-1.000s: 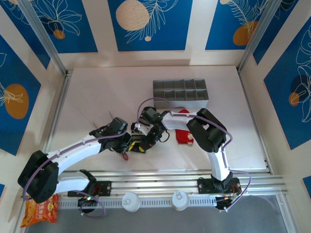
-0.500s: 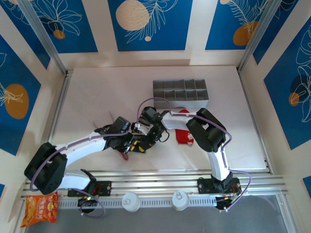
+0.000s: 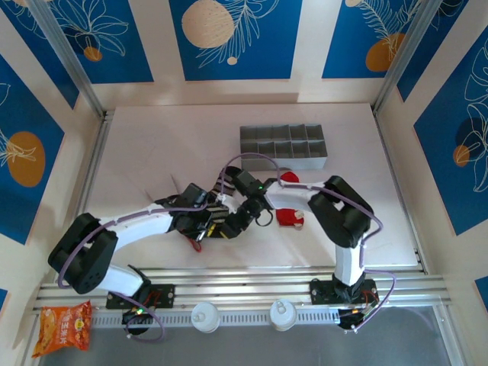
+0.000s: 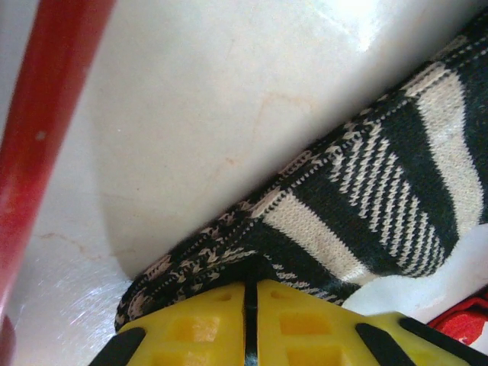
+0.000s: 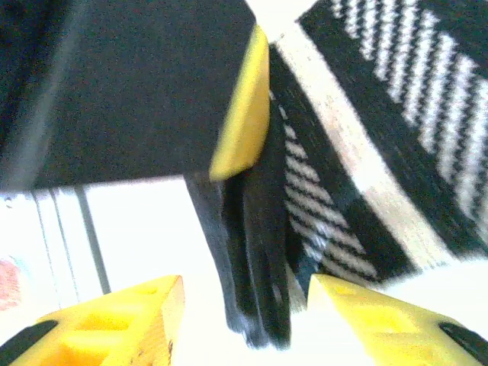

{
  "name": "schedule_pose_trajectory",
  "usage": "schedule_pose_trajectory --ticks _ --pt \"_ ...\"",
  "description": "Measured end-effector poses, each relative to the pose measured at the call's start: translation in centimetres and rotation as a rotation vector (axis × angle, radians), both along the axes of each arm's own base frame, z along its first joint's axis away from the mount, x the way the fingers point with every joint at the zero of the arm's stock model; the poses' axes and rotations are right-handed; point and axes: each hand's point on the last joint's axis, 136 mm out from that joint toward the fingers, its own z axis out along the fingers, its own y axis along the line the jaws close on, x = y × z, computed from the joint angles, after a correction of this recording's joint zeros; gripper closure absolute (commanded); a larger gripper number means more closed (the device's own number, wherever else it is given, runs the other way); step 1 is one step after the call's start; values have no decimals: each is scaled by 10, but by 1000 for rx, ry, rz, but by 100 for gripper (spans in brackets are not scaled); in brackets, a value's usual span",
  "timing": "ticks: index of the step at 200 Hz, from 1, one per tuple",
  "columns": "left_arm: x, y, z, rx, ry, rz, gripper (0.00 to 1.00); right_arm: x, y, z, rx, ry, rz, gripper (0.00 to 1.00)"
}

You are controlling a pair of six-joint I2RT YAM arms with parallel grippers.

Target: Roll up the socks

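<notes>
The left gripper (image 4: 250, 293) clamps an edge of the striped sock (image 4: 366, 206). The right gripper (image 5: 248, 305) stands wide astride its fold, near-left of the grey tray (image 3: 284, 145), with the red sock (image 3: 288, 217) just in front of that tray. The left should anchor firmly while the right closes and rolls.

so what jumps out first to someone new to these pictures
Both arms meet mid-table over the black-and-white striped sock: the left pincer is shut on its edge, the right pincer open astride a fold. Beside them lies a red sock, and farther back a grey divided tray.
</notes>
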Motion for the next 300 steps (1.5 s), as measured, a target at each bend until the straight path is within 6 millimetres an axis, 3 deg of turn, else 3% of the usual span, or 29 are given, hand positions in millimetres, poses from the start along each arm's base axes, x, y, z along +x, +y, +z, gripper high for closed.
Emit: schedule_pose_trajectory --ticks 41,108,162,192,236,260,285,300 --pt "2 2 1 20 7 -20 90 -9 -23 15 42 -389 107 45" --pt "6 11 0 41 16 -34 90 -20 2 15 -8 -866 441 48" --pt "8 11 -1 29 36 -64 91 -21 17 -13 -97 -981 577 51" --pt "8 10 0 26 37 -83 92 -8 27 -10 -128 -1054 570 55" --pt "10 10 0 17 39 -103 92 3 33 -13 -150 -1074 554 66" --pt "10 10 -1 11 41 -108 92 5 34 -16 -155 -1054 534 80" --pt "14 11 1 15 28 -118 79 8 35 -16 -154 -1032 505 100" --pt "19 14 6 20 11 -107 64 10 35 -14 -145 -992 479 100"
